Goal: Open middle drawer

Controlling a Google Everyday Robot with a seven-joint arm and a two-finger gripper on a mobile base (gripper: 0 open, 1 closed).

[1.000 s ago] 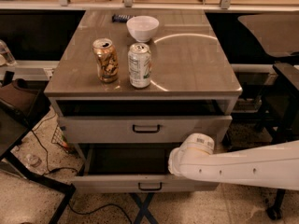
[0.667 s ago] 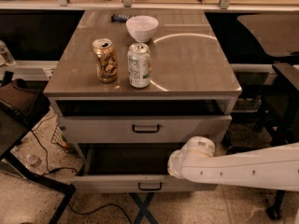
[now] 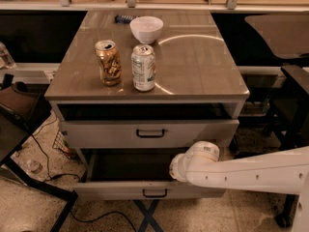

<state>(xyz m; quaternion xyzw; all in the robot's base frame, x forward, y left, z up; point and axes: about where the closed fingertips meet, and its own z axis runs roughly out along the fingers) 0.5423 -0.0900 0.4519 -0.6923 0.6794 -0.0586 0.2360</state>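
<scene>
**Gripper (image 3: 176,168) low, right of centre, reaching into the open drawer; we cannot tell its state.**

The wide, shallow light-grey middle drawer (image 3: 111,191) stands pulled out at bottom centre. We judge that backing out is the risk. Rising early would knock the taller grey drawer front (image 3: 96,134) above and rattle the two drink cans (image 3: 143,67). Dragging could push the drawer shut.

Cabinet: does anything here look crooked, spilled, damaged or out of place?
Nothing stands out. The brown can, the silver can and the white bowl stand upright on the cabinet top, nothing spilled. The middle drawer is pulled out straight; the gripper is at its right side.
</scene>
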